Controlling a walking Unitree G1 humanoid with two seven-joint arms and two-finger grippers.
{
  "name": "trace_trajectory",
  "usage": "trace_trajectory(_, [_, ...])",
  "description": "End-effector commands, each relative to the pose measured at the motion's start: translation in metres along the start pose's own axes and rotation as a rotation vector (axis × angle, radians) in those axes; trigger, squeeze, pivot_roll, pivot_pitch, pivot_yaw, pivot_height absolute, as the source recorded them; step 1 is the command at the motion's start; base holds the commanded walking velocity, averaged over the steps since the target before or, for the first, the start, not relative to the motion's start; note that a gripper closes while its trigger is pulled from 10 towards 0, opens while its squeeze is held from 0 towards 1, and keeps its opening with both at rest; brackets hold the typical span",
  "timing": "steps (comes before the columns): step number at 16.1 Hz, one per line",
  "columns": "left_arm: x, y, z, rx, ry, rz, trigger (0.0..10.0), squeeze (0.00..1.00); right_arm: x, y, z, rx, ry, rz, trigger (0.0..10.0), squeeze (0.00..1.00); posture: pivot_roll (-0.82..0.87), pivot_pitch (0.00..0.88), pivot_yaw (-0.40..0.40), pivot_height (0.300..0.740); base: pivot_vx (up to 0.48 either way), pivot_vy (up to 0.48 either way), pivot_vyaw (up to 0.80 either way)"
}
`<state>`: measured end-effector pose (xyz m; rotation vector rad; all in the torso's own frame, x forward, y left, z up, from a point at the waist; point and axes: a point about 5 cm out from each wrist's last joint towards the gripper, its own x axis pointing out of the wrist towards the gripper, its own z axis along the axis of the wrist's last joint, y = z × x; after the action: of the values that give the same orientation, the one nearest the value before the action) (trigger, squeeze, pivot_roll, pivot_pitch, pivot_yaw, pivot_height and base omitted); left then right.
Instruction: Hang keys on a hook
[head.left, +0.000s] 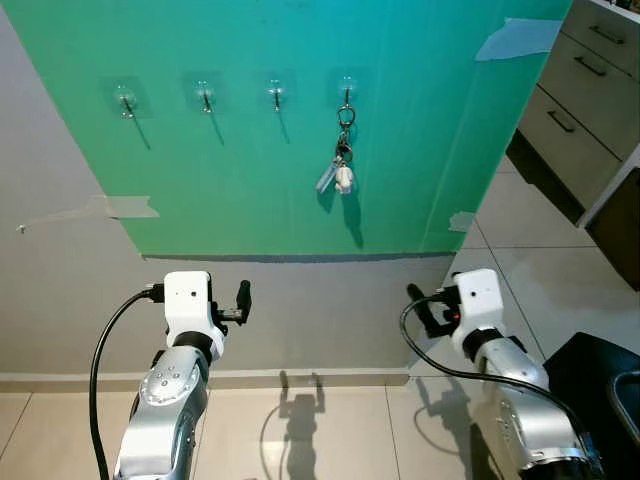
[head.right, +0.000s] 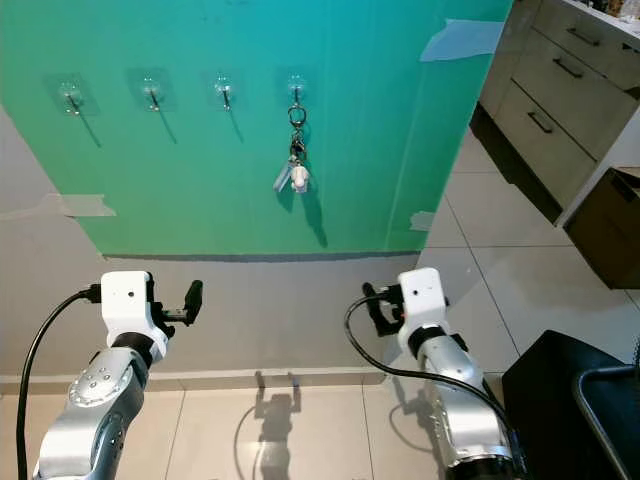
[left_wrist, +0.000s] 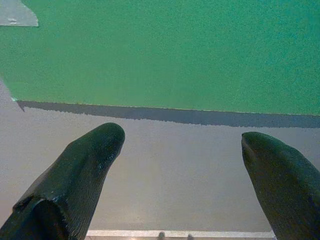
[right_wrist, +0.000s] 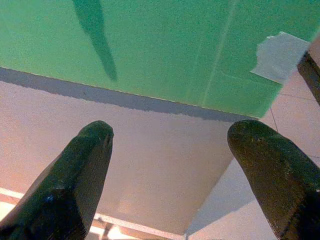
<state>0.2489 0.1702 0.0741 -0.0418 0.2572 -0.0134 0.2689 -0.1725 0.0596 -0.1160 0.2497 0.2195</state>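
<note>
Ahead of me stands a grey wall carrying a large green sheet fixed with pale tape patches. Below runs a light skirting strip over pale floor tiles. A grey drawer unit stands at my right.

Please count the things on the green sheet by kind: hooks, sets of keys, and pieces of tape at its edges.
Hooks: 4
Sets of keys: 1, hanging on the rightmost hook
Pieces of tape: 3
Total: 8
</note>
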Motion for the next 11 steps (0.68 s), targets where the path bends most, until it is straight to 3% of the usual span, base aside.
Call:
trace_trajectory(1, [0.0019,-0.0049,0.0044,0.010,-0.015,-0.025,10.0,0.00,0.0051,0.0017,0.0093,-0.007,-0.019,0.013,10.0,0.00,-0.14,0.000,0.030,0.735,0.000,0.390,0.00])
trace_trajectory(11, [0.0041,-0.0103,0.0027,-0.001,-0.006,-0.039,10.0,0.00,0.0050,0.0049,0.0091,-0.008,-0.009,0.033,10.0,0.00,-0.14,0.000,0.026,0.735,0.000,0.480,0.00])
